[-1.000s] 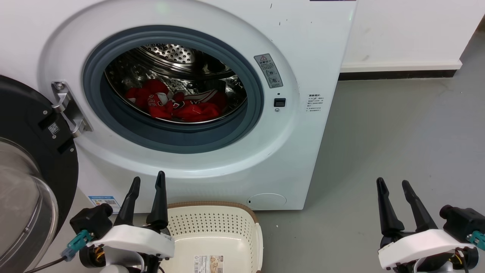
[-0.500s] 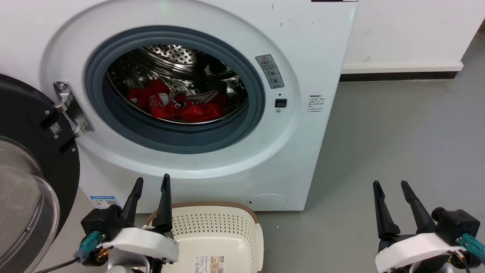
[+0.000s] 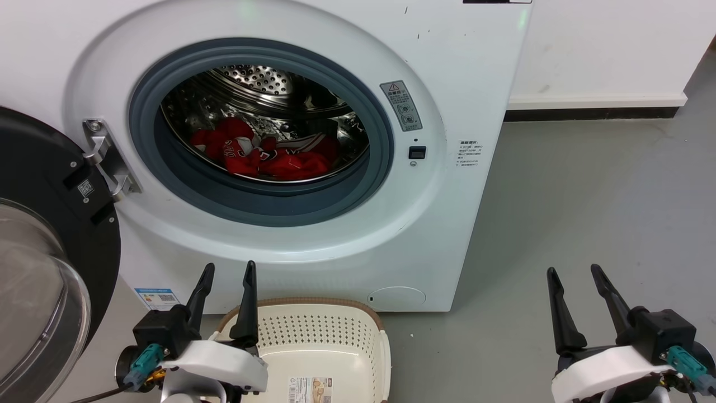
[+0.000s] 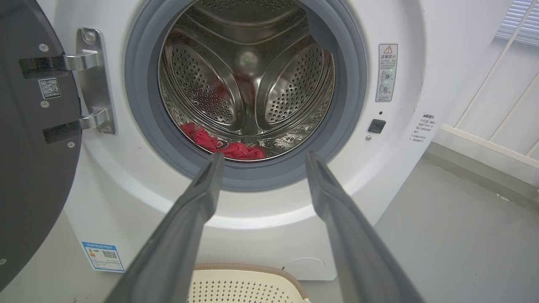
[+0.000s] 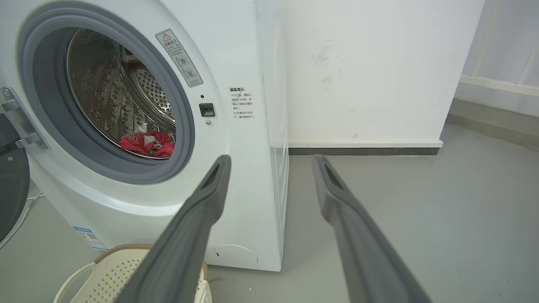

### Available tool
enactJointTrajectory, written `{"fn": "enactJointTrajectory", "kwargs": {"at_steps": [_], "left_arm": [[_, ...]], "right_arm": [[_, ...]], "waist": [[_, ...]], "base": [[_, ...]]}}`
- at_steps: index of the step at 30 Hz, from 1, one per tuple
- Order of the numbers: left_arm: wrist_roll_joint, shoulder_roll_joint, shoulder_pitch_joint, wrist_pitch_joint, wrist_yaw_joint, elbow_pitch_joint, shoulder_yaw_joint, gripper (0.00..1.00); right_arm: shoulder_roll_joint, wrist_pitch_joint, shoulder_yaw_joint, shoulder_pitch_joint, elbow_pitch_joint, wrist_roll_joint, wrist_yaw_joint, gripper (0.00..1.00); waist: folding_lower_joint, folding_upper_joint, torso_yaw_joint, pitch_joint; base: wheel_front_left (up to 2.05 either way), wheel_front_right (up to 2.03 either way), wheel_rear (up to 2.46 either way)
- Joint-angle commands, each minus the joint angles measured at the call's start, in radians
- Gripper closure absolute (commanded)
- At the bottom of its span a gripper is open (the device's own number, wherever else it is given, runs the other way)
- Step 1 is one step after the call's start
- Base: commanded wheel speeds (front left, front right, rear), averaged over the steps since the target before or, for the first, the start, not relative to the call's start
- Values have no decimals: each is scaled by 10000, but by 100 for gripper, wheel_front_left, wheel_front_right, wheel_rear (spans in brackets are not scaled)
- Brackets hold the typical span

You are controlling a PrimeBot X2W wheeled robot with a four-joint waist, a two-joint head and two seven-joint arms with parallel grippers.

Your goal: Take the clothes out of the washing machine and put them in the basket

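Left hand (image 3: pixel 230 265) slightly nearer the basket (image 3: pixel 319 301) than before, spread open; right hand (image 3: pixel 573 268) likewise spread, pointing forward.

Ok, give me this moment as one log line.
clothes: inside washing machine | door: open | basket: on floor before it, no clothes inside | left gripper: open, by basket | right gripper: open, over floor

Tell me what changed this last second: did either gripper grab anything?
No grab. The left gripper and right gripper edged slightly inward, both open and empty; the head view shifted a little too. The red jersey clothes still lie inside the white front-loading washing machine, and the cream perforated plastic basket stays empty.
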Motion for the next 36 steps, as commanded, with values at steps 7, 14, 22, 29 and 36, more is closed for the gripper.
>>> {"fn": "enactJointTrajectory", "kwargs": {"at_steps": [7,14,22,29,36], "left_arm": [[596,17,-18,-240,57,149,-59,0],[845,16,-41,-348,81,215,-48,0],[813,16,-34,-365,160,241,-29,0],[909,16,-75,-365,201,299,18,0],[985,16,-50,-365,262,284,60,0]], "right_arm": [[18,-109,49,178,-111,-757,-3,0],[20,-157,66,174,-119,-1031,-3,0],[20,-177,45,159,-33,-939,-5,0],[20,-179,31,147,5,-963,-5,0],[20,-181,42,144,24,-916,-5,0]], "waist": [[-1,-1,31,12],[-1,-1,29,26],[-1,-1,23,41],[-1,-1,38,50],[-1,-1,37,66]], "base": [[0,0,0],[0,0,0],[0,0,0],[0,0,0],[0,0,0]]}}
